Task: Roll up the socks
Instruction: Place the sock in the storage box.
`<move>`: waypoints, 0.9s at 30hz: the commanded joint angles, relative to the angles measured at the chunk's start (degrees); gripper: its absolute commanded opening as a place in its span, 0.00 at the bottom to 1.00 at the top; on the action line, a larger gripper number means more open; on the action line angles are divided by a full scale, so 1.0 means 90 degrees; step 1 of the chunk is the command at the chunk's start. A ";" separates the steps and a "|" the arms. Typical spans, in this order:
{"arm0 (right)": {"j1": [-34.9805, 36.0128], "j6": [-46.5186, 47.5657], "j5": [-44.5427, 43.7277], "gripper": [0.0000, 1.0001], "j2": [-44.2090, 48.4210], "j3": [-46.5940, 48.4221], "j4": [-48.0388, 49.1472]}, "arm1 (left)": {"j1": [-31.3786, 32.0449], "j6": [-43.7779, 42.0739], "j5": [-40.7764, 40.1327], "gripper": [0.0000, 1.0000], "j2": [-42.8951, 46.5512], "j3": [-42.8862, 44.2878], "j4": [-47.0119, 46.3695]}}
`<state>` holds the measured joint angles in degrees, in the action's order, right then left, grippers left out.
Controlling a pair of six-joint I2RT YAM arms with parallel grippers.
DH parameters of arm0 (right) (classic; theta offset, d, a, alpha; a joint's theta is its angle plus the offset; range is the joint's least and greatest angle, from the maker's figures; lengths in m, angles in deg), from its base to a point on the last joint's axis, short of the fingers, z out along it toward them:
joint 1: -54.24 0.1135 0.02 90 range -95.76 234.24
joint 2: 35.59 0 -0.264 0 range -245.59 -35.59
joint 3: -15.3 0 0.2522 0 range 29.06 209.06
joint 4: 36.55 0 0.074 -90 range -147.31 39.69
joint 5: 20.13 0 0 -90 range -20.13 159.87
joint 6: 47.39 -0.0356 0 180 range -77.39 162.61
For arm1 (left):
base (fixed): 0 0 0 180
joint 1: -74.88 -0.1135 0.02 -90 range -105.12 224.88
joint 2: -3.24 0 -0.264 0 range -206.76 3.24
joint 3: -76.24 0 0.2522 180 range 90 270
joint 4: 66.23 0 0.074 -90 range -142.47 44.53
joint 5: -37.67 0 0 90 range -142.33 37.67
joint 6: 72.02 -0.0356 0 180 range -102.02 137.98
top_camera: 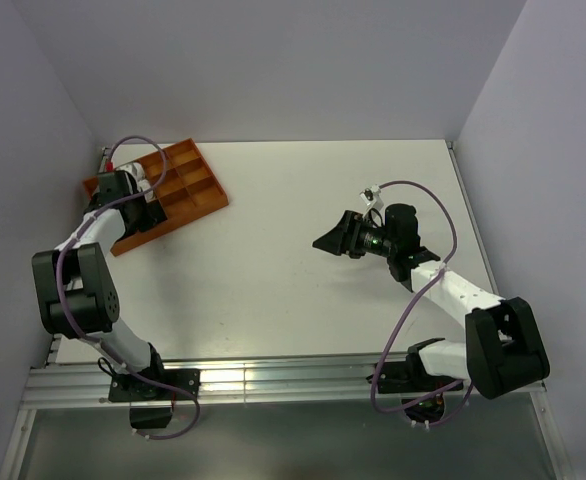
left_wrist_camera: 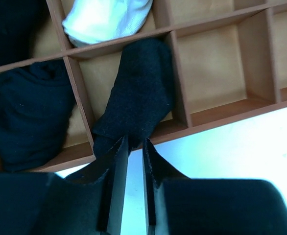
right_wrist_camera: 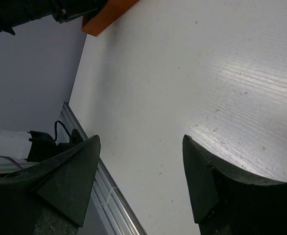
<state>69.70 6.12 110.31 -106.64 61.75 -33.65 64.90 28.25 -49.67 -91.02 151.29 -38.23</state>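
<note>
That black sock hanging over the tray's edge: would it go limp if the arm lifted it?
Probably limp: the black sock drapes over the front wall of the orange tray, following its shape. Likely light and hardly slippery, since the knit looks soft and fuzzy. Draped like that, it seems unlikely to roll.

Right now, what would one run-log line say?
left jaws: narrow, at black sock tip, grip unclear | right jaws: open, empty, over table | sock: draped over tray wall

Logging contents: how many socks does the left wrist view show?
3: white sock at top centre, middle black sock below it, left black sock beside that. The dark top-left corner may hold another.
</note>
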 commanded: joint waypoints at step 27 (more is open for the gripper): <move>-0.0048 0.0207 -0.0001 0.74 0.0247 0.0342 -0.0181 | -0.0200 0.0158 0.0261 0.22 -0.1032 0.0728 0.0566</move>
<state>69.70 6.53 110.23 -106.55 61.86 -34.67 63.17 28.42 -49.54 -101.46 157.96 -35.04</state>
